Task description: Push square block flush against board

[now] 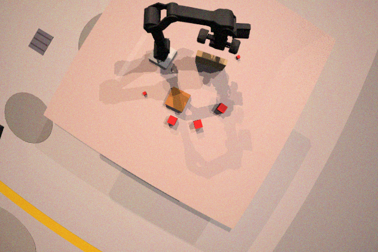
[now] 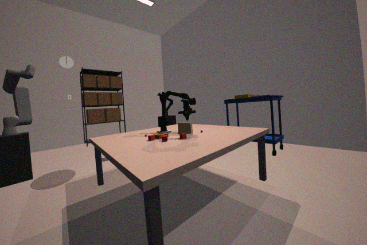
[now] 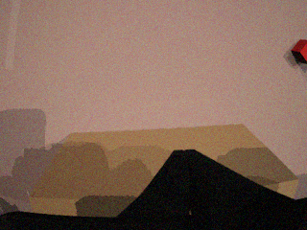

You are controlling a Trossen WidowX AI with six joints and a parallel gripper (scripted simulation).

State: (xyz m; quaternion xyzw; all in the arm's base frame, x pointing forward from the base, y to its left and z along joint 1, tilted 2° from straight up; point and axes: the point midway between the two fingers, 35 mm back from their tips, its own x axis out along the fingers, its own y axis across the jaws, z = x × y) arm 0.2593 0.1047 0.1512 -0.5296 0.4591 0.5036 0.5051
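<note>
The square block (image 1: 178, 99) is flat and orange, and lies near the middle of the table (image 1: 274, 90) (image 2: 178, 159). The board (image 1: 211, 59) (image 2: 185, 128) (image 3: 129, 148) is tan and taller, and lies apart from the block, further back beside the arm's base (image 1: 163, 56). My gripper (image 1: 218, 46) (image 2: 187, 116) (image 3: 183, 160) is shut and empty. It hangs just above the board, at its far long side. In the wrist view the black fingers cover the board's near edge.
Three red cubes (image 1: 172, 120) (image 1: 197, 124) (image 1: 221, 108) lie close around the block's front side. A tiny red cube (image 1: 238, 56) (image 3: 301, 50) lies right of the board, another tiny red cube (image 1: 144, 93) left of the block. A blue cart (image 2: 254, 112) stands off the table.
</note>
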